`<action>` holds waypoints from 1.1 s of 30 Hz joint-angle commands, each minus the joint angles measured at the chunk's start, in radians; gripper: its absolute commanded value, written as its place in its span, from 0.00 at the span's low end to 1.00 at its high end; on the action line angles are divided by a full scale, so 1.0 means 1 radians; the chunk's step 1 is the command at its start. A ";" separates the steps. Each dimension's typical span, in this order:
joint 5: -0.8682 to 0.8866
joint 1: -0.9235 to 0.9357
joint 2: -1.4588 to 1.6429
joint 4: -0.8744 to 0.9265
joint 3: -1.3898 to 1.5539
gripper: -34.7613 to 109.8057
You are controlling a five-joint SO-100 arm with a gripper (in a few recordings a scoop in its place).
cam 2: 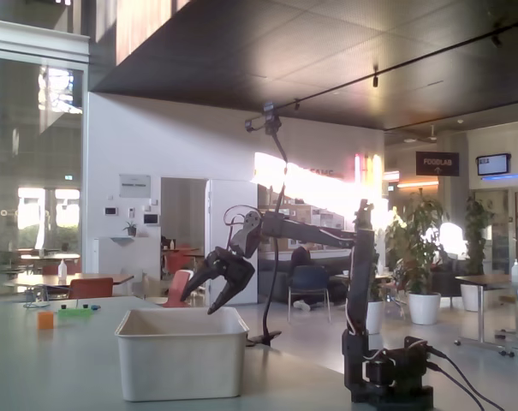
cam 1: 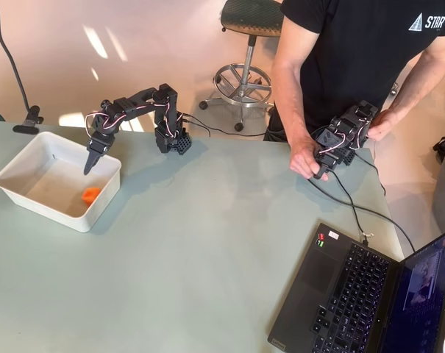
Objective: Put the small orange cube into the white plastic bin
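Observation:
The white plastic bin point(cam 1: 98, 209) stands at the table's left end in the overhead view. The small orange cube point(cam 1: 91, 195) lies on its floor near the front right wall. My black gripper point(cam 1: 87, 168) hangs over the bin's right half, above the cube and apart from it. In the fixed view the gripper point(cam 2: 198, 305) is open just above the bin's point(cam 2: 181, 360) rim, fingertips pointing down, nothing between them. The bin's wall hides the cube there.
An open laptop point(cam 1: 354, 294) sits at the table's front right with cables running to it. A person point(cam 1: 347, 51) stands behind the right end of the table. My arm's base point(cam 1: 172, 140) is at the back edge. In the fixed view a small orange block point(cam 2: 44, 319) lies far left.

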 commanded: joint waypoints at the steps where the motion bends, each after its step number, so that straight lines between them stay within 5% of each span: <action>1: 0.009 0.009 0.037 0.003 -0.040 0.49; 11: 0.330 -0.035 0.331 0.003 -0.034 0.49; 21: 0.557 -0.410 0.385 0.005 -0.026 0.49; 33: 0.601 -0.627 0.566 0.006 -0.021 0.49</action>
